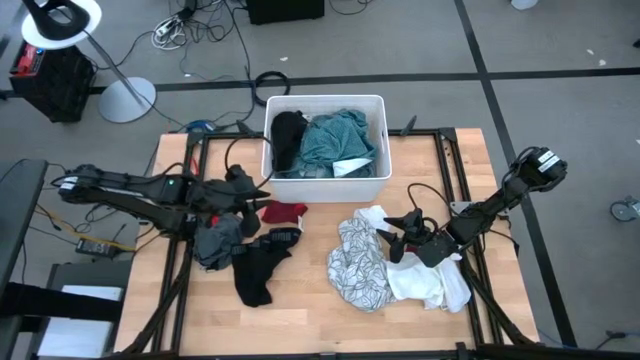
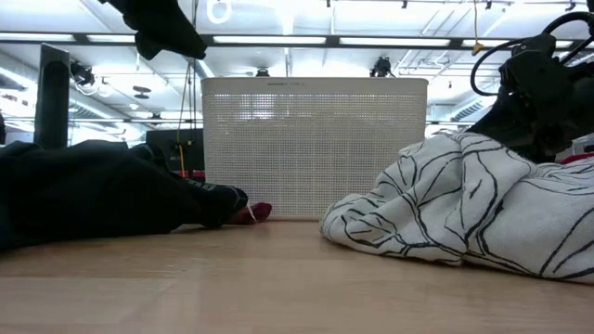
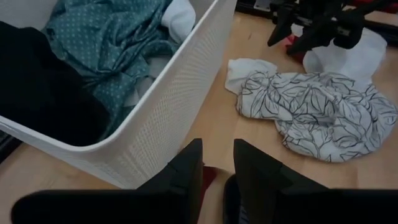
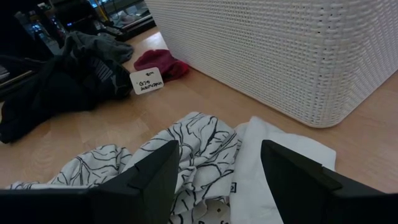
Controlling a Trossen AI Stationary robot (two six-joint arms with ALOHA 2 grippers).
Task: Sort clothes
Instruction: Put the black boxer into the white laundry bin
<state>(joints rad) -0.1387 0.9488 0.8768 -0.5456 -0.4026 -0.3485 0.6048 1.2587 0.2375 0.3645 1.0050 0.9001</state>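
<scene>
Spreading across the wooden table (image 1: 310, 320), the clothes lie in two loose heaps in front of the white bin (image 1: 325, 185), which already holds a teal garment (image 1: 335, 140) and a black one (image 1: 288, 135). The biggest loose piece is the white leaf-patterned cloth (image 1: 360, 262), crumpled on the right half, with a plain white piece (image 1: 432, 285) touching it on its right side. On the left half lie a long black garment (image 1: 258, 268), a grey one (image 1: 215, 240) and a small red piece (image 1: 283, 211) just beside the bin's front wall.

All of it looks light, limp and easily bunched, so I judge a pinch on a raised fold or a thick wrinkle would hold better than a flat edge; a long piece will likely trail and drag its neighbours.

The right claw (image 4: 217, 171) hovers over the patterned cloth with its jaws spread wide and nothing between them. The left claw (image 3: 217, 168) is raised high near the bin's front corner, above the red piece, its fingers only a narrow gap apart; whether they pinch any cloth I cannot tell.

A small white tag (image 4: 147, 81) on the black garment bears dark handwriting too small to read.
</scene>
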